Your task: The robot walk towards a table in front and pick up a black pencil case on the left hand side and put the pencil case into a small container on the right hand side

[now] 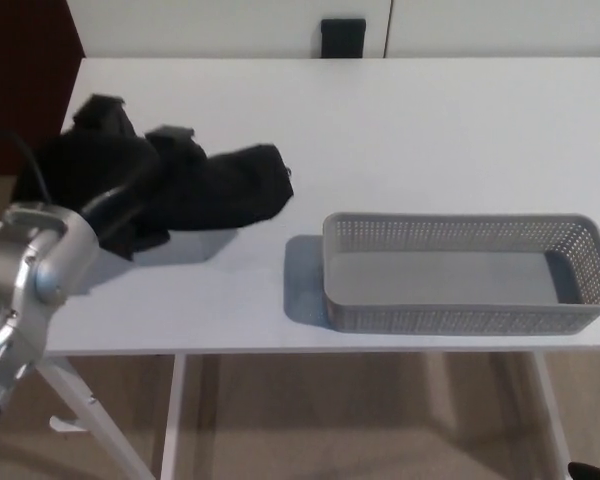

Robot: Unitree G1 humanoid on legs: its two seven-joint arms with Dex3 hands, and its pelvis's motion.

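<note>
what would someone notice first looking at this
The dark mass at the table's left stands out first: the robot's left hand seems closed on the black pencil case. The case looks raised, with a shadow beneath it on the white table. To the right, near the front edge, sits an empty grey perforated container.

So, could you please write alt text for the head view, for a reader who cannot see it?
The left robot hand grips a black pencil case over the left side of a white table. To the right stands an empty grey mesh container; the right robot hand is out of view.
</note>
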